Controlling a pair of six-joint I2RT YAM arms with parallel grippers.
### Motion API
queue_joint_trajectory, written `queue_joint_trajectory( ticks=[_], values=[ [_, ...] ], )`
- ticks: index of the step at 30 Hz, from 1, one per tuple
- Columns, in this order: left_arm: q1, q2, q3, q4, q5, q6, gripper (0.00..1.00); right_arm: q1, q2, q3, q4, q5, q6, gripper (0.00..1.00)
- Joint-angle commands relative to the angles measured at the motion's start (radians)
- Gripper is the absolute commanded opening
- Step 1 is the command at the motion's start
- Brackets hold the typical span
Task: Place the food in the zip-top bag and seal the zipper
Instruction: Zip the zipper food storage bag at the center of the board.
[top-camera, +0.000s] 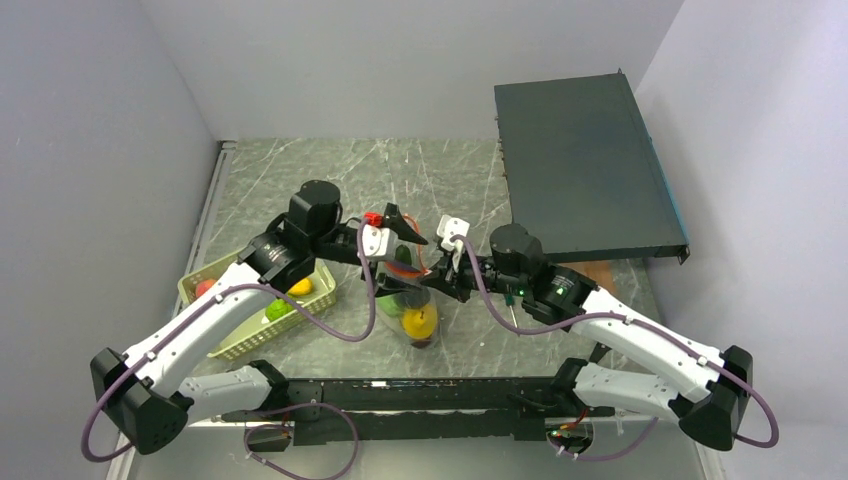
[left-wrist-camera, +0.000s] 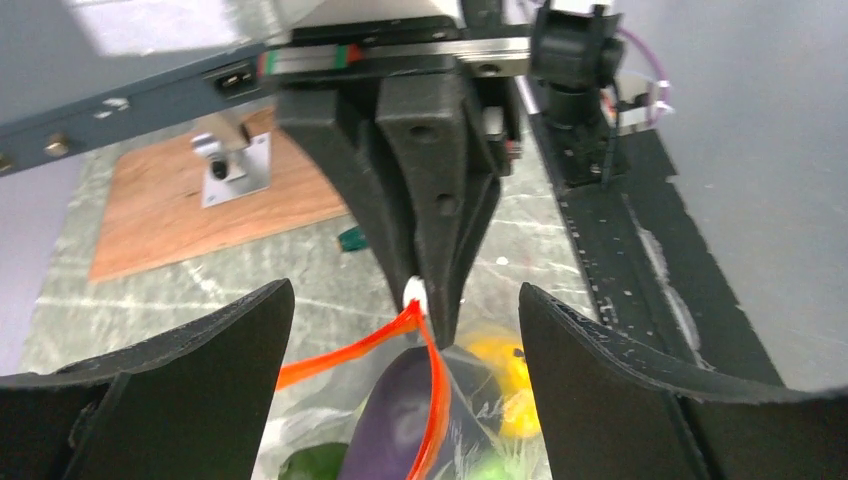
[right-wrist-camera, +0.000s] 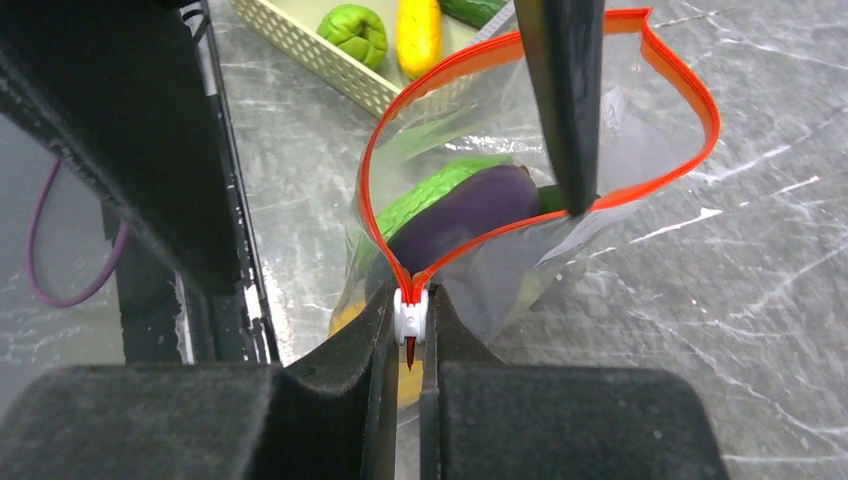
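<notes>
The zip-top bag (top-camera: 408, 305) hangs at the table's middle, its mouth held open as a loop. My right gripper (right-wrist-camera: 410, 302) is shut on the white slider (right-wrist-camera: 410, 315) at one end of the red-orange zipper (right-wrist-camera: 690, 90). Inside the bag lie a dark purple eggplant (right-wrist-camera: 470, 205), a green cucumber (right-wrist-camera: 430, 192) and a yellow fruit (left-wrist-camera: 505, 370). My left gripper (left-wrist-camera: 405, 300) stands wide open over the mouth, holding nothing. One of its fingers (right-wrist-camera: 565, 100) reaches down to the far strip. More food lies in the basket: a green pepper (right-wrist-camera: 352, 30) and a yellow piece (right-wrist-camera: 418, 35).
The light green slatted basket (top-camera: 250, 338) sits at the left beside the left arm. A dark flat box (top-camera: 585, 170) fills the back right, with a wooden board (left-wrist-camera: 190, 200) in front of it. Grey walls close in on both sides.
</notes>
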Motion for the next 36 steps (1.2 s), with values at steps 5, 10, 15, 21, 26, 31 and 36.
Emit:
queue_joint_trajectory(
  ticks=[5,10,15,21,26,31,36],
  values=[
    [-0.01,0.056,0.064,-0.13,0.233,0.142,0.87,-0.001,0.004,0.115,-0.025,-0.094,-0.06,0.0],
    [-0.009,0.055,-0.017,-0.016,0.207,0.103,0.86,-0.001,0.019,0.154,-0.061,-0.113,-0.066,0.0],
    [-0.01,0.091,-0.006,-0.016,0.141,0.075,0.76,0.0,0.045,0.184,-0.103,-0.118,-0.082,0.0],
    [-0.01,0.066,-0.044,0.018,0.067,0.072,0.56,0.0,0.072,0.223,-0.171,-0.092,-0.108,0.0],
    [-0.008,0.024,-0.076,0.013,-0.005,0.118,0.38,0.0,0.071,0.237,-0.236,-0.029,-0.139,0.0],
    [-0.008,0.035,-0.062,-0.014,-0.02,0.138,0.11,-0.001,0.041,0.205,-0.216,-0.013,-0.121,0.04],
    [-0.008,0.022,-0.083,0.016,-0.033,0.134,0.0,-0.001,0.012,0.146,-0.155,0.028,-0.072,0.45]
  ],
)
